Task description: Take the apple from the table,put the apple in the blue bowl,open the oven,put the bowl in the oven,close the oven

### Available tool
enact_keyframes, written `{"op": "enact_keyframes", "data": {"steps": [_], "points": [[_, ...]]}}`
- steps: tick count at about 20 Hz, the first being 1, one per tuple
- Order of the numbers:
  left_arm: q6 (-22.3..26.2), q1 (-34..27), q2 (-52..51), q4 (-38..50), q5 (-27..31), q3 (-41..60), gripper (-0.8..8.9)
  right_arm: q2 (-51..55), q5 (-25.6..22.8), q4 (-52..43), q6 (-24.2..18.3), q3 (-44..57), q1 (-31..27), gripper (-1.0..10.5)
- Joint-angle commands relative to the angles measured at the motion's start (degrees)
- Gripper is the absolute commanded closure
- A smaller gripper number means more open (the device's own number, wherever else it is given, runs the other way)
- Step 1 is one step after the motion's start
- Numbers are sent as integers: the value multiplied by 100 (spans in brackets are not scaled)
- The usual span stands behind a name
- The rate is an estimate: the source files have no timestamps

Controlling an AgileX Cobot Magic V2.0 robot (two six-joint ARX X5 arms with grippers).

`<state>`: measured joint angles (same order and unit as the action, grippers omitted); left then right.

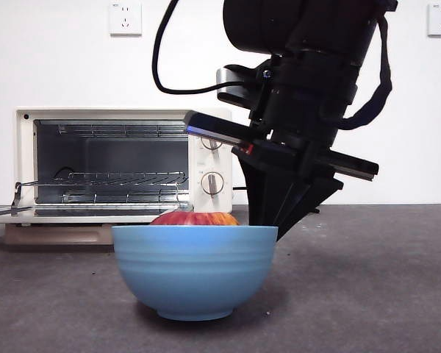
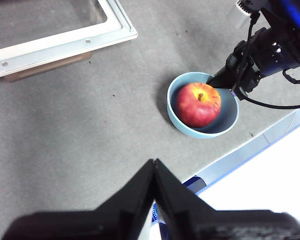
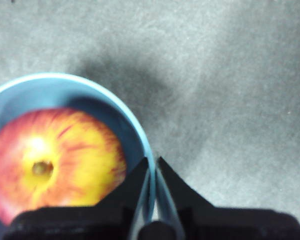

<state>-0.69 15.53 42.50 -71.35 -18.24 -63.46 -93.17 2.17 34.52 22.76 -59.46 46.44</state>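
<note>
Right wrist view showed my right gripper (image 3: 152, 167) clenched on the bowl (image 3: 135, 122) rim, one jaw inside, one outside, nearly shut. The apple (image 3: 55, 165) sat inside, bowl on the table (image 1: 367, 279). I judged a level, slow carry best toward the open oven (image 1: 110, 165). My left gripper (image 2: 154, 167) waited, clamped together on nothing.

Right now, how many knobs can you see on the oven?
2. Both sit on the panel at the oven's right end: the upper knob is partly hidden behind the right gripper's arm, the lower knob directly beneath it.
</note>
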Motion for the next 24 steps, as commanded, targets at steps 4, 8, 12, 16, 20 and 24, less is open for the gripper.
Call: {"op": "enact_keyframes", "data": {"steps": [4, 8, 12, 16, 20, 24], "points": [[-70, 17, -13, 85, -15, 13, 818, 76, -26, -13, 15, -664, 7, 957], [-170, 17, -9, 186, -15, 13, 818, -61, -236, 15, -13, -1777, 4, 957], [-216, 17, 37, 566, -15, 13, 819, -942, -378, 426, -238, -3467, -37, 957], [-214, 17, 164, 540, -15, 13, 818, -2430, -586, 1239, -498, -5744, -72, 957], [-212, 17, 251, 538, -15, 13, 818, -3845, -612, 1823, -498, -7823, -175, 957], [-201, 17, 278, 374, -15, 13, 818, -4666, -608, 2024, -426, -8791, -426, 958]]}}
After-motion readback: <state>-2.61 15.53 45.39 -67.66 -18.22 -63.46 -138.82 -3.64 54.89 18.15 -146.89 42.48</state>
